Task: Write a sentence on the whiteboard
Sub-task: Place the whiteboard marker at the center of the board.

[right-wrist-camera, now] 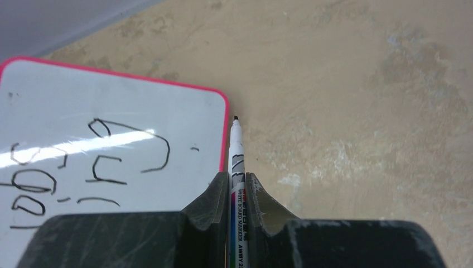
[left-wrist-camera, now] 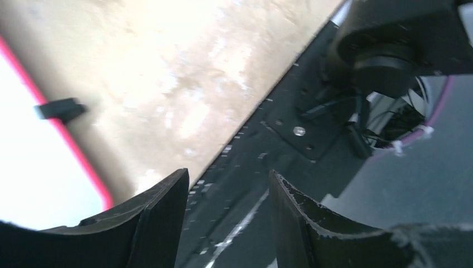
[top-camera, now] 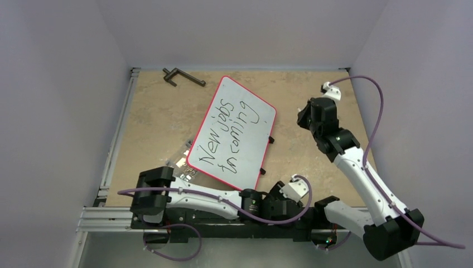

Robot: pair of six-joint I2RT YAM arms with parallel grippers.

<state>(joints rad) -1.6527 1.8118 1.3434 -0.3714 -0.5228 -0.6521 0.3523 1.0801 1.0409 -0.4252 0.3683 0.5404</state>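
Whiteboard (top-camera: 228, 95) with a thin red rim lies tilted at the centre of the overhead frame on the tan table (top-camera: 156, 123). It carries the sentence (top-camera: 228, 137) "New jobs incoming" in two black lines. At the bottom centre of the right wrist view, the right gripper (right-wrist-camera: 237, 181) is clamped on a marker (right-wrist-camera: 236, 148), whose tip is just beside the board's rounded corner. The left gripper (left-wrist-camera: 227, 178) is half open, holding nothing.
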